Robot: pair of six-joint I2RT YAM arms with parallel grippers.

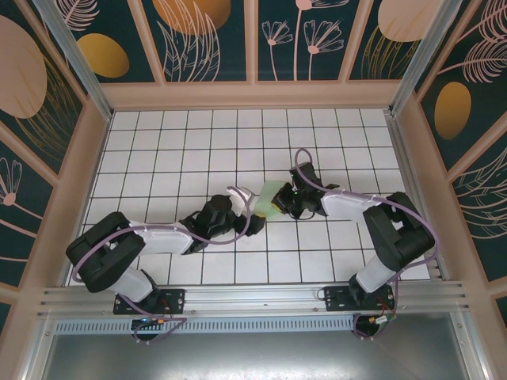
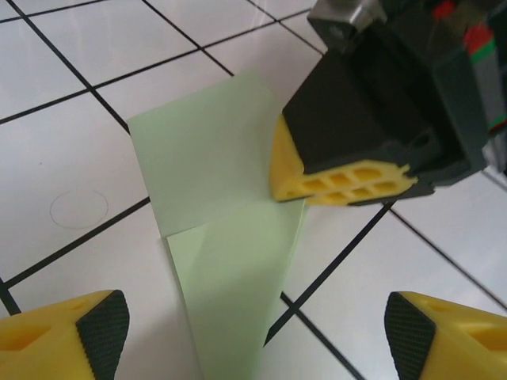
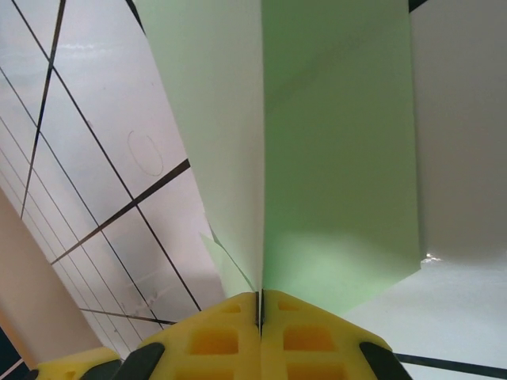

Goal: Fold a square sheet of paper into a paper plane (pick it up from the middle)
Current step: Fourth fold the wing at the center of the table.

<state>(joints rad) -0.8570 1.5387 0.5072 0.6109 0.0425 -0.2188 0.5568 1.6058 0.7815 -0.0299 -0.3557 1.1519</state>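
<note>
Pale green paper (image 1: 272,198), partly folded with one flap lapped over another, just right of the middle of the white tiled counter (image 1: 182,142), between the two arms. Pinched at one edge by the right gripper (image 1: 287,203), closed tight, its yellow fingers (image 3: 214,340) pressed together with the crease caught between them. From the left wrist, a long strip narrowing toward the camera, crossing a black grid line. Hard to tell how much of it rests on the tiles. Left gripper (image 2: 257,326) spread wide, holding nothing, poised over the strip's near end with one finger on either side, apart from it.
</note>
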